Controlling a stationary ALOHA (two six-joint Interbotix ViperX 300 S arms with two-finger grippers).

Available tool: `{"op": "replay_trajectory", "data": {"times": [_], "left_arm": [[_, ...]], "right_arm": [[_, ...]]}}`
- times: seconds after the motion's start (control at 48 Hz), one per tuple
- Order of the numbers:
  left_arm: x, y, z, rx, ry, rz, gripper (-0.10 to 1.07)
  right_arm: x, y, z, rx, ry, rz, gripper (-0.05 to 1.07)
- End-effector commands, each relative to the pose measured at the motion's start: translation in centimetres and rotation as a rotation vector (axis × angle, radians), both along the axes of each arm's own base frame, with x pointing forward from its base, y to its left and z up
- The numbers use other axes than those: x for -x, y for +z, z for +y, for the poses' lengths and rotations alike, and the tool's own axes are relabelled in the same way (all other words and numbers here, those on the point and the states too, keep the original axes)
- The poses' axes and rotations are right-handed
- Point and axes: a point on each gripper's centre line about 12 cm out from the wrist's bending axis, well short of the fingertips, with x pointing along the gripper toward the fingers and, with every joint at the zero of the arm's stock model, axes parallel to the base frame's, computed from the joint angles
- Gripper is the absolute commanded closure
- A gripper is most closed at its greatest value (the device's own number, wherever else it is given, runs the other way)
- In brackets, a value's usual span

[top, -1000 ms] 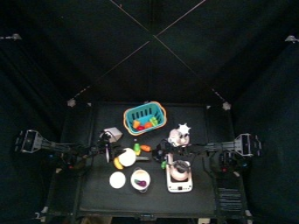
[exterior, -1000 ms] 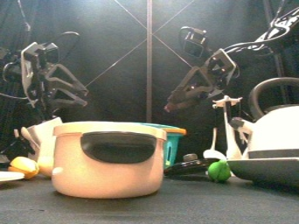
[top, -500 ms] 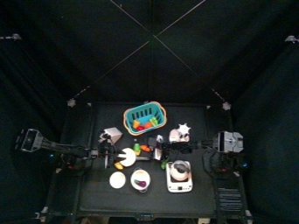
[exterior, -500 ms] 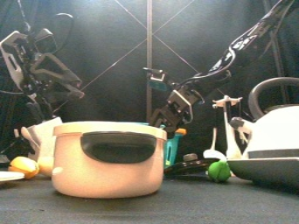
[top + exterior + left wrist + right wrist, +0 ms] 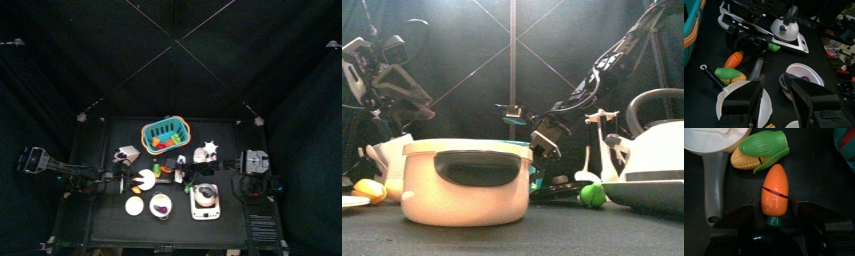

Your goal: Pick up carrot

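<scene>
The carrot (image 5: 775, 193) is orange with a green leafy end and lies on the black table next to a toy corn cob (image 5: 757, 150). It also shows in the left wrist view (image 5: 733, 59) and, tiny, in the top view (image 5: 166, 170). My right gripper (image 5: 775, 208) is low over the table, open, with one jaw on each side of the carrot's leafy end. It hangs behind the pot in the front view (image 5: 543, 140). My left gripper (image 5: 774, 85) is open and empty, held above a white pan (image 5: 741, 102) at the table's left side.
A cream pot (image 5: 462, 180) stands at the front, with the teal basket (image 5: 164, 134) at the back. A white kettle (image 5: 657, 150) and a green ball (image 5: 592, 195) are on the right. A white pan (image 5: 711, 178) lies beside the corn. A bowl (image 5: 804, 75) sits nearby.
My right arm has reached leftward across the table and come down, from high near the kettle to around the carrot. The left arm has barely moved.
</scene>
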Motion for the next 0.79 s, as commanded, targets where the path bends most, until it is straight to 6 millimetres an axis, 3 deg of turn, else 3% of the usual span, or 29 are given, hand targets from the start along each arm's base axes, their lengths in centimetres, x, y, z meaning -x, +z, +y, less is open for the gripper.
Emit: {"op": "replay_trajectory", "data": {"times": [0.0, 0.188, 0.521, 0.771], "left_arm": [[-0.5, 0.7, -0.1, 0.001, 0.0, -0.024, 0.2], [-0.5, 0.7, -0.1, 0.001, 0.0, -0.023, 0.2], [-0.5, 0.7, -0.1, 0.0, -0.001, -0.021, 0.2], [-0.6, 0.9, -0.1, -0.002, -0.002, -0.033, 0.2]], "right_arm": [[-0.6, 1.3, -0.2, 0.012, 0.001, -0.03, 0.24], [-0.3, 2.1, -0.2, 0.023, -0.009, -0.018, 0.41], [0.5, 8.5, 2.4, 0.049, 0.05, -0.155, 0.41], [0.8, 10.7, 4.6, 0.042, 0.098, -0.218, 0.41]]}}
